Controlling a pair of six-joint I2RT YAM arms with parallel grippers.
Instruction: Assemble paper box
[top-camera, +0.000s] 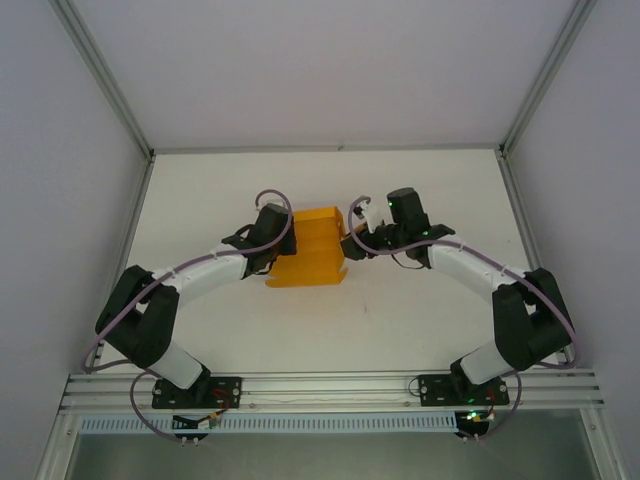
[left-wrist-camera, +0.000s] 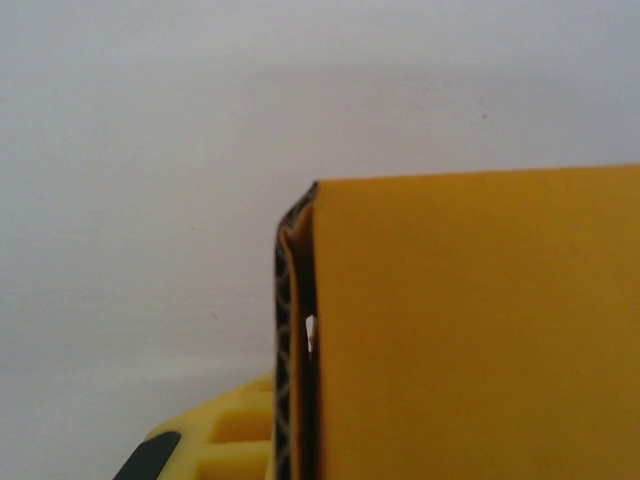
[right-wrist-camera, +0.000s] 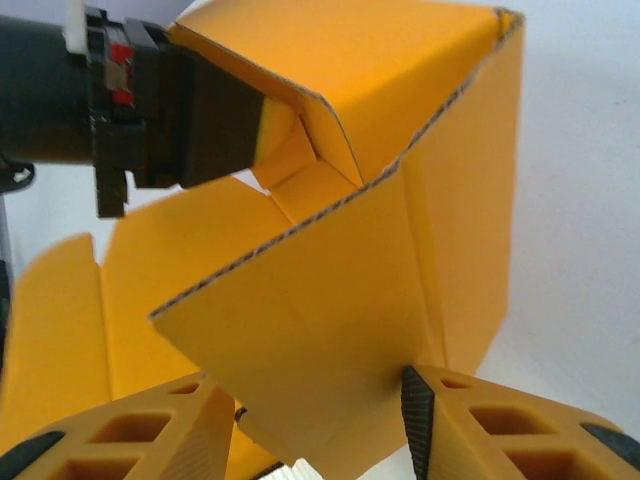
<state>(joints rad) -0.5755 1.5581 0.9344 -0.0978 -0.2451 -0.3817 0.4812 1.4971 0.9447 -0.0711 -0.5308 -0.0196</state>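
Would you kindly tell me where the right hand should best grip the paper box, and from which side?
Probably the paper box's loose side panel, approached from the right: thin flat card with a free edge, lying between the right hand's open fingers.

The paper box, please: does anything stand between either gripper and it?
Nothing visible does. The left gripper is at the left side of the paper box and the right gripper at its right side, with card between the right fingers.

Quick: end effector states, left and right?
Left end effector: closed, against the orange-yellow corrugated card box, one finger hidden; cannot tell whether it grips the box.
Right end effector: open, straddling the box.
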